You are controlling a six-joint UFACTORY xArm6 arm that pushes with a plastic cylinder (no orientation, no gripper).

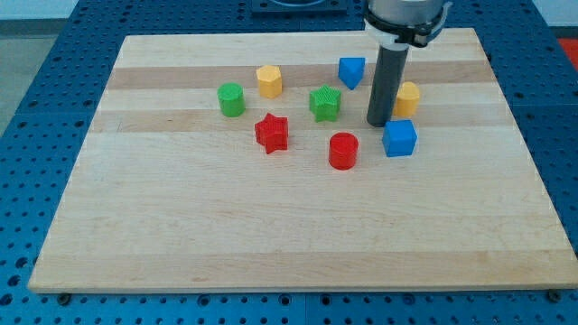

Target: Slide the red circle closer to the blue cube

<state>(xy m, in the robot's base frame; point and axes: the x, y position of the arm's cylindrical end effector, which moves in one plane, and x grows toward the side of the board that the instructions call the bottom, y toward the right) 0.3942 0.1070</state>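
Note:
The red circle (343, 151) is a short red cylinder near the board's middle. The blue cube (399, 138) sits just to its right, a small gap apart. My tip (377, 124) rests on the board just above and left of the blue cube, and up and to the right of the red circle, touching neither that I can tell. A second blue block (351, 72), shape unclear, sits further toward the view's top.
A yellow block (407, 97) sits partly behind the rod on its right. A green star (325, 103), red star (271, 133), green cylinder (231, 99) and yellow hexagon (269, 80) lie to the left. The wooden board (181, 235) rests on a blue perforated table.

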